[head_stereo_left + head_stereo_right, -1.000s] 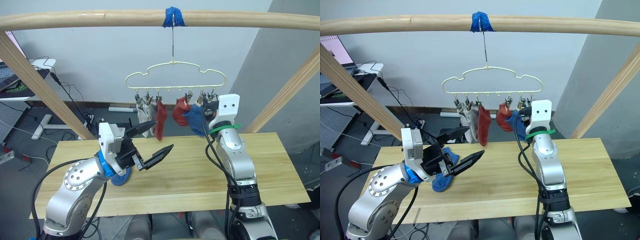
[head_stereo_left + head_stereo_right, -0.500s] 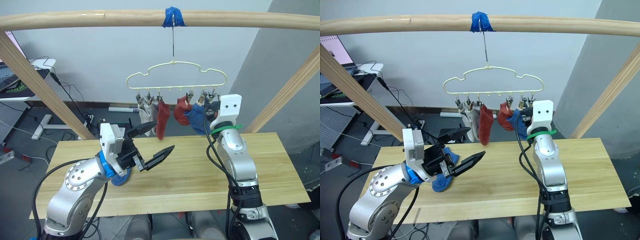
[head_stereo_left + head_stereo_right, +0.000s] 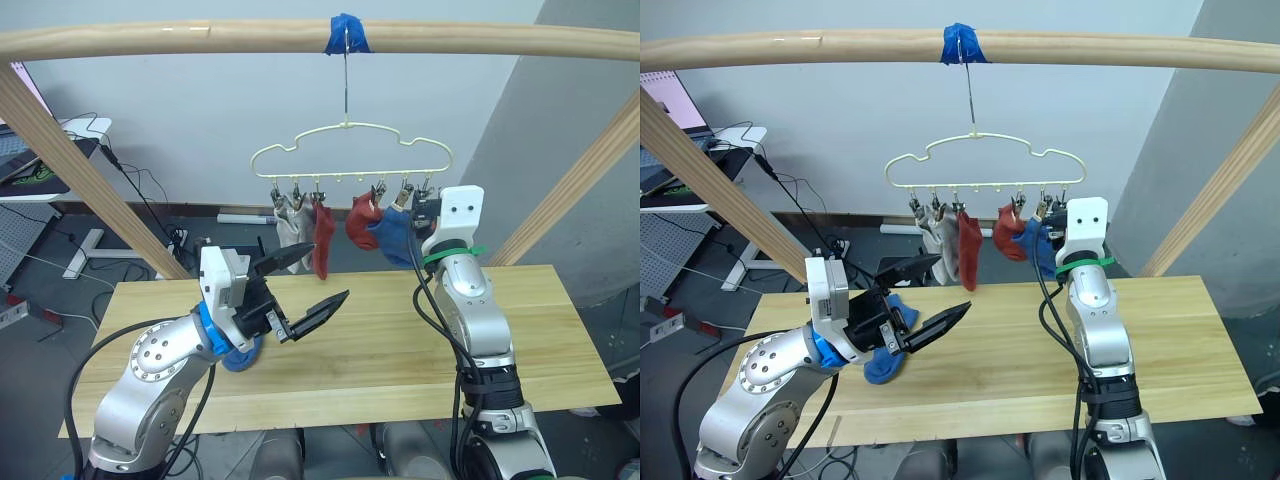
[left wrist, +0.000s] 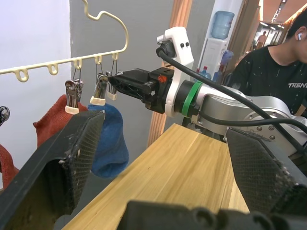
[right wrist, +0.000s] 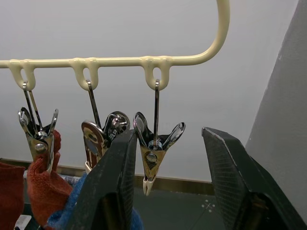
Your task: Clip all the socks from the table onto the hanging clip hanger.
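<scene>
Overhead, a round wooden pole [image 3: 200,38] spans the frame, and the pale-yellow clip hanger [image 3: 350,148] hangs from it by its long hook at a wrap of blue tape [image 3: 349,32]. Below lies the light wood-plank table [image 3: 540,330].

The left gripper [image 3: 300,290] is held above the table's left part, its black fingers spread wide apart with nothing between them. Just beneath that arm a blue sock [image 3: 883,362] lies on the tabletop, partly hidden by the wrist.

The right gripper [image 4: 117,81] is raised to the right end of the hanger. Its fingers are parted on either side of the last metal clip [image 5: 154,149], which hangs bare between them; whether they touch it I cannot tell.

Along the row of clips hang, from the left, two light grey socks [image 3: 290,222], a rust-red sock [image 3: 322,238], a second rust-red sock [image 3: 360,222] and another blue sock [image 3: 392,238], this one just beside the right gripper.

In the left wrist view a person in a black shirt [image 4: 273,72] sits beyond the table.
</scene>
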You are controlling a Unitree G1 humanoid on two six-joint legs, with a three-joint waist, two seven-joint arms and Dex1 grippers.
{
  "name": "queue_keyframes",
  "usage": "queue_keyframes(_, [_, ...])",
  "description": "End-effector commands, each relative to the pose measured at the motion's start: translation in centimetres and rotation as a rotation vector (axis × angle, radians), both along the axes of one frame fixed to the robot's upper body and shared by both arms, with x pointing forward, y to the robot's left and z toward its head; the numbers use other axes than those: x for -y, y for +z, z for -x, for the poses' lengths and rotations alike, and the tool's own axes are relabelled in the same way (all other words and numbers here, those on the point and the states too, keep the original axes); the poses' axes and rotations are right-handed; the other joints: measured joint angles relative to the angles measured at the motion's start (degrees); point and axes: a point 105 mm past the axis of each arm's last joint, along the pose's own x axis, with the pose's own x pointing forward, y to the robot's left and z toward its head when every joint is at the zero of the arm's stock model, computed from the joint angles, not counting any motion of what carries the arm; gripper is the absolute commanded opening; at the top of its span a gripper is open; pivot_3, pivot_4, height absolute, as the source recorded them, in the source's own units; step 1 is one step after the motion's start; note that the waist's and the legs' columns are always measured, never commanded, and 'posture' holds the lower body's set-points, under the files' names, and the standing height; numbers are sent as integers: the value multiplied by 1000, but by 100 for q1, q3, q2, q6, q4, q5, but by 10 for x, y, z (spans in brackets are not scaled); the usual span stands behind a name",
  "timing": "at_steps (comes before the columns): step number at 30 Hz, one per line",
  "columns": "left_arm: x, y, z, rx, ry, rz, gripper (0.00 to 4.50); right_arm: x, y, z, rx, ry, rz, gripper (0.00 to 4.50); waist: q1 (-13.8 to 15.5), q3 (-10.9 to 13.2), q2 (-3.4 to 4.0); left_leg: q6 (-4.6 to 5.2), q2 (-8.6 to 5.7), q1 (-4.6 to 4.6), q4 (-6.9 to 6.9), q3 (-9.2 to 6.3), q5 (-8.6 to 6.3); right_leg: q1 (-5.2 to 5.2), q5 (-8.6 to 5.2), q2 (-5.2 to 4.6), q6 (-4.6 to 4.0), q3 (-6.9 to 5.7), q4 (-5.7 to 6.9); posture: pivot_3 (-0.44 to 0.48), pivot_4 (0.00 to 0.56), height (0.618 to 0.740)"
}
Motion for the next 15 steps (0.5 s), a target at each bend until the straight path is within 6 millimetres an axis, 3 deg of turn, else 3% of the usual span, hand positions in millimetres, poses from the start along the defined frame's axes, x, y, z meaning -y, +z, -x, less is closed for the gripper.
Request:
queue_keyframes(1, [5, 8, 7, 52, -25, 15, 4500, -1, 16, -1, 56, -4, -14, 2225, 0, 0, 0, 0, 0, 0, 0, 0, 0, 0, 0, 0, 0, 0, 0, -66, 188, 740])
queue_keyframes(9, [5, 7, 7, 54, -25, 14, 4500, -4, 16, -5, 55, 0, -22, 2225, 1, 0, 0, 0, 0, -1, 0, 0, 0, 0, 1, 0, 2, 0, 0, -60, 187, 740])
queue_keyframes(12, [4, 8, 7, 56, -20, 12, 4500, -5, 18, -7, 58, -2, -37, 1681, -1, 0, 0, 0, 0, -1, 0, 0, 0, 0, 1, 0, 1, 0, 0, -54, 186, 740])
queue_keyframes(15, [4, 9, 8, 57, -19, 11, 4500, -6, 19, -9, 62, 2, -46, 783, 2, 0, 0, 0, 0, 0, 0, -1, 0, 0, 1, 0, 1, -1, 1, -52, 186, 740])
